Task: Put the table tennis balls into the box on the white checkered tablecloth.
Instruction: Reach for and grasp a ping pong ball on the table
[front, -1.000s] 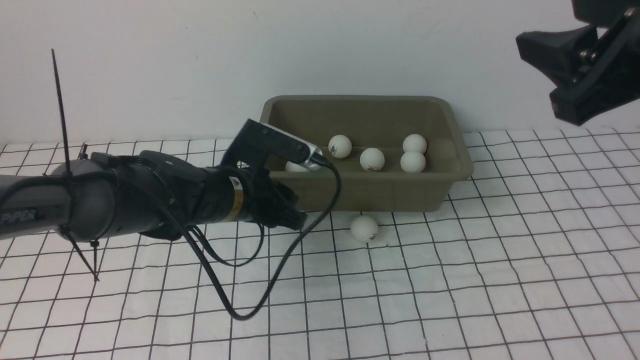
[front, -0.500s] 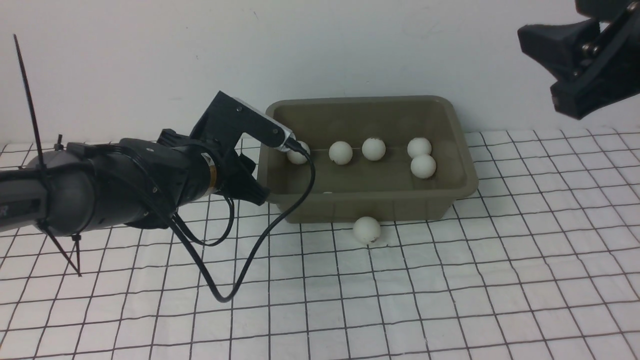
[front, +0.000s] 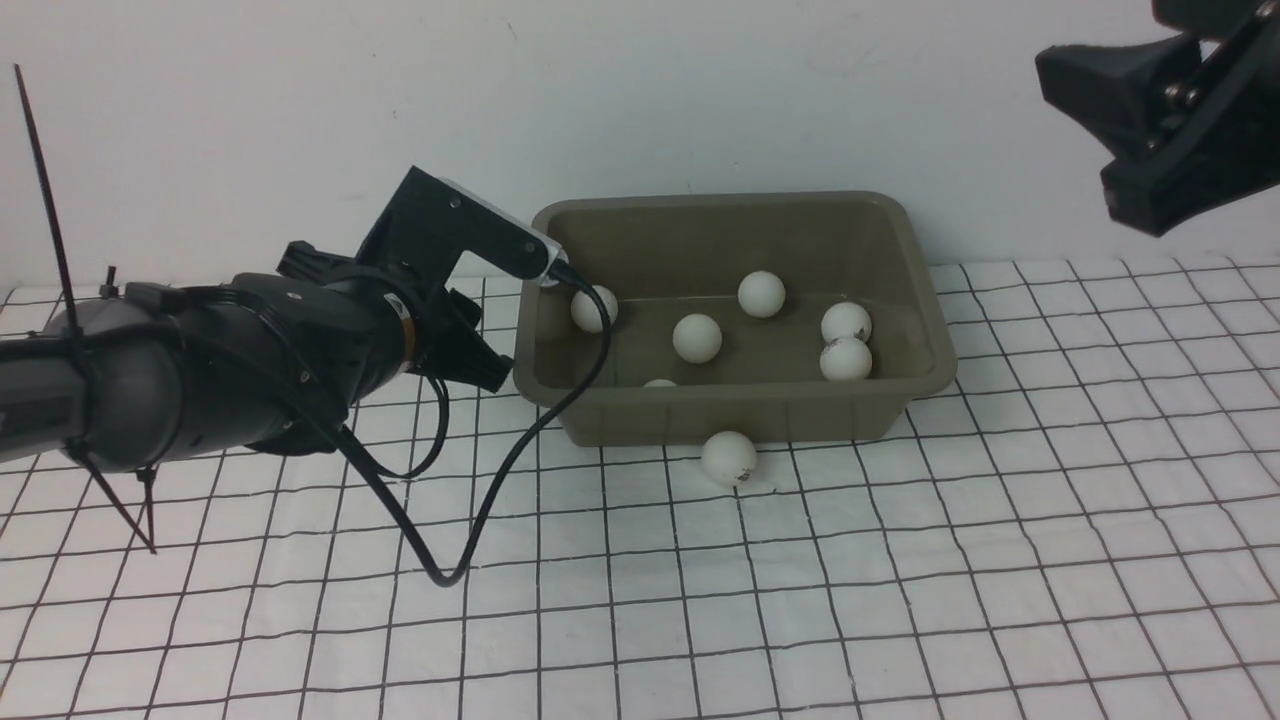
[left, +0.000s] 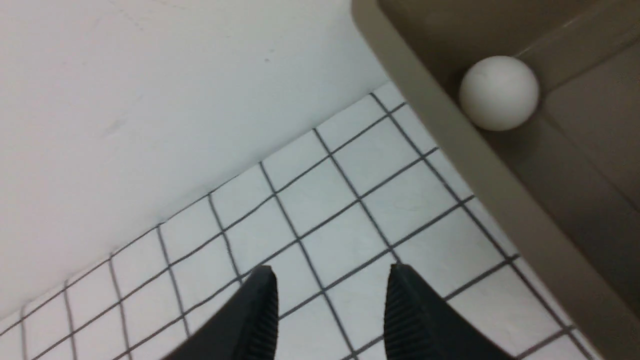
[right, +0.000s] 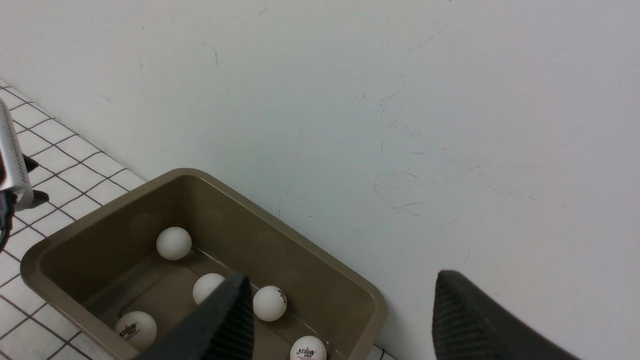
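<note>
Box (front: 800, 410) with table tennis balls (front: 697, 338), white checkered tablecloth (front: 900, 560).
We count six balls inside, one (front: 729, 458) on the cloth just beside its near wall; left gripper (left: 330, 280) and right gripper (right: 345, 287) parted, empty.

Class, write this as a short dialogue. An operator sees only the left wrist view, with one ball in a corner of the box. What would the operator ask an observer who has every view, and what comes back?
Operator: I see one ball in the box. How many are in there altogether?
Observer: The front view shows six table tennis balls, one mostly hidden behind the near wall.
Operator: Is any ball outside the box?
Observer: Yes, one loose ball lies on the white checkered tablecloth, just in front of the box's near wall.
</note>
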